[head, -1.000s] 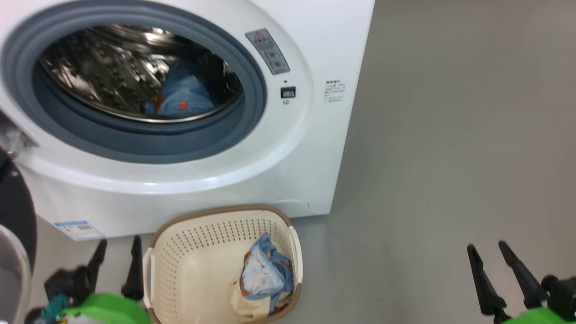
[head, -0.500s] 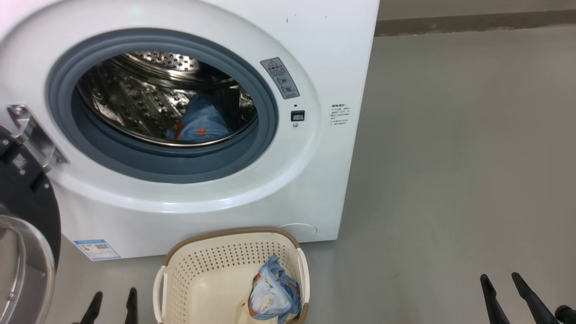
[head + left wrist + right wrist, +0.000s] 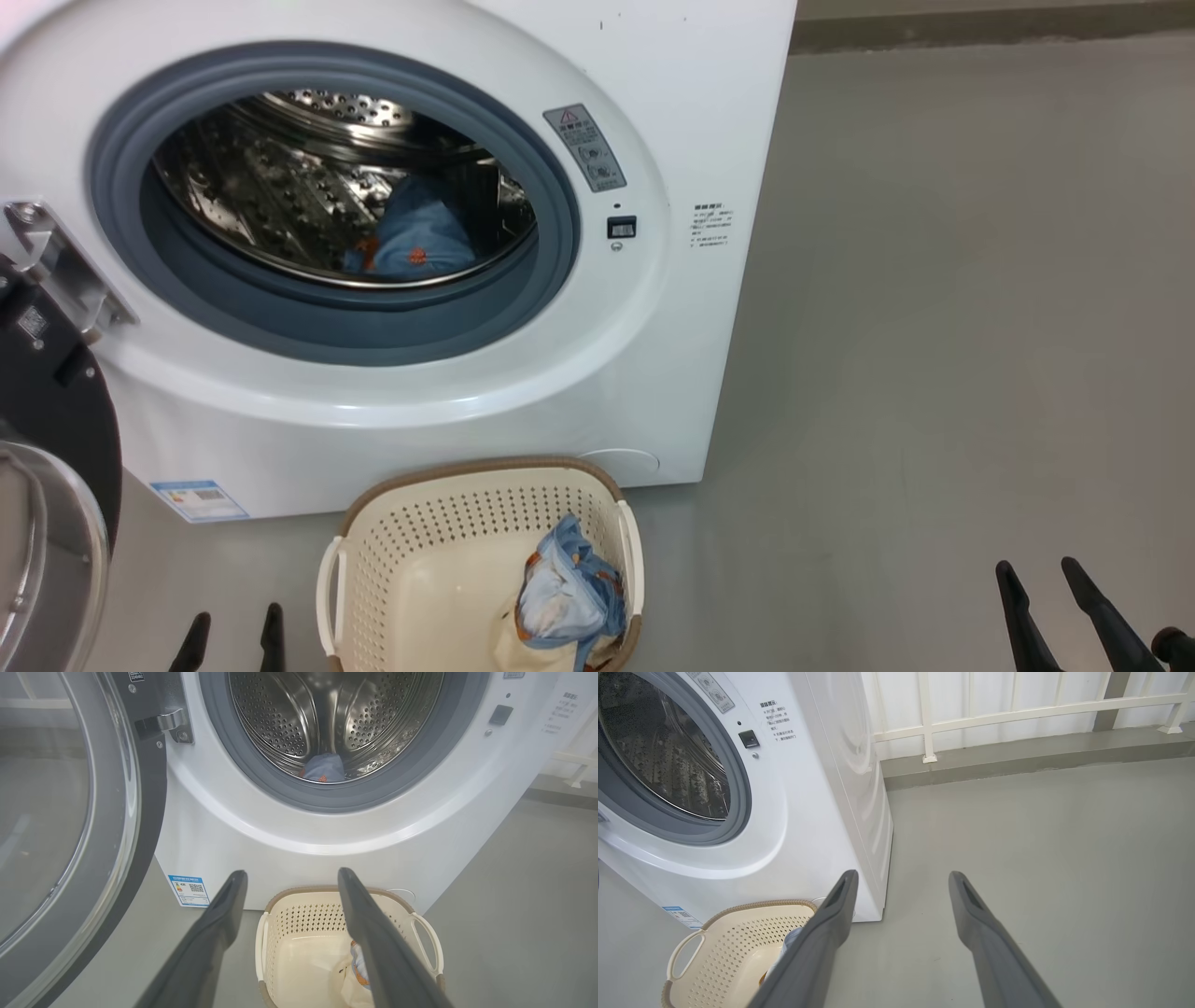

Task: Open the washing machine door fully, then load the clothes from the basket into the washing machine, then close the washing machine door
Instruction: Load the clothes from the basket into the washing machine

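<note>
One door, far left: the washing machine door [image 3: 51,439] stands swung wide open on its metal hinge [image 3: 56,266], black rim and glass bowl facing the room.
Left gripper: the left gripper [image 3: 235,627] is low at the bottom edge, just left of the basket, with its fingers spread apart and nothing between them.
Machine: the washing machine [image 3: 597,373] sits on the floor with its round mouth uncovered, the grey-blue gasket [image 3: 327,322] ringing the steel drum [image 3: 280,187].
Label: a blue label [image 3: 198,499] is stuck at the machine's lower left corner.
Inside the drum: one light blue garment [image 3: 420,238] with orange patches lies at the bottom, toward the front.
Basket: the basket [image 3: 420,523] stands on the floor right in front of the machine, below the opening.
Clothes: the clothes [image 3: 565,597], blue and cream-white cloth, are bunched in the basket's right half against its wall.
Right gripper: the right gripper [image 3: 1036,566] is well to the right over bare grey floor [image 3: 934,327], its fingers parted and empty.
Background, right wrist view: a white railing [image 3: 1017,709] runs behind the machine.
</note>
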